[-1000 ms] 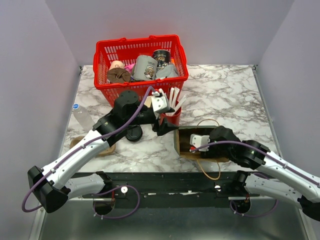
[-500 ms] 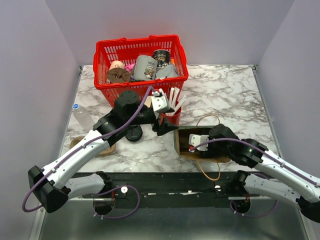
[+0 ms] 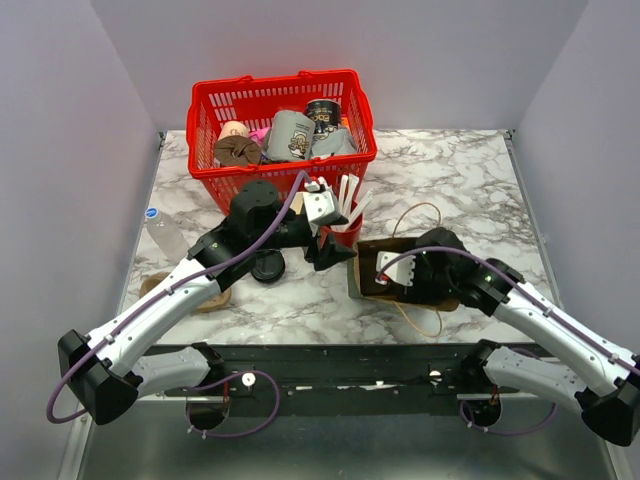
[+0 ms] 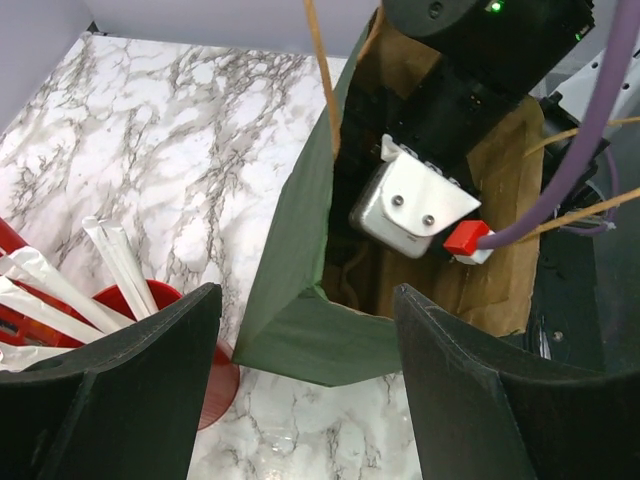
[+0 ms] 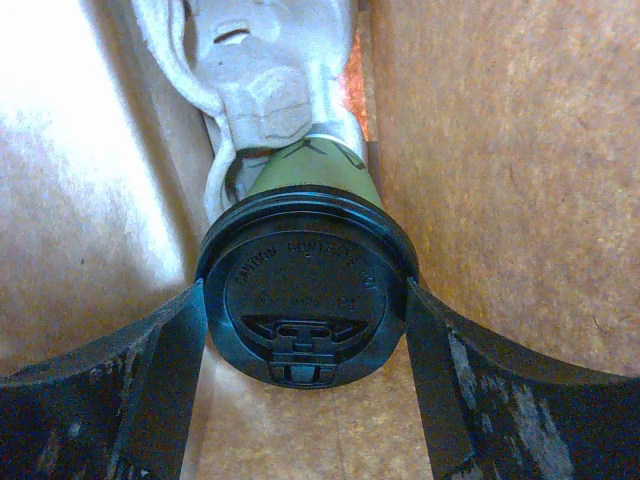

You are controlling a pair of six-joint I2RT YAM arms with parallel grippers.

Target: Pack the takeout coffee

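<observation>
The marble table (image 3: 450,180) lies below; a brown-lined green paper bag (image 4: 290,290) walls my right pincer (image 5: 305,300), clenched on the olive-green paper cup (image 5: 312,180), round black plastic lid (image 5: 300,275) wristward, probably against spills; left pincer (image 4: 303,300) gapes.

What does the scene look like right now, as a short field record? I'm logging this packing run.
left gripper: open, empty, near the bag's mouth
right gripper: inside the paper bag, shut on the takeout coffee
takeout coffee: black lid on, between the right fingers, brown bag walls on both sides
paper bag: green outside, brown inside, beside the red cup of sticks
red basket: at the back, holding other items
</observation>
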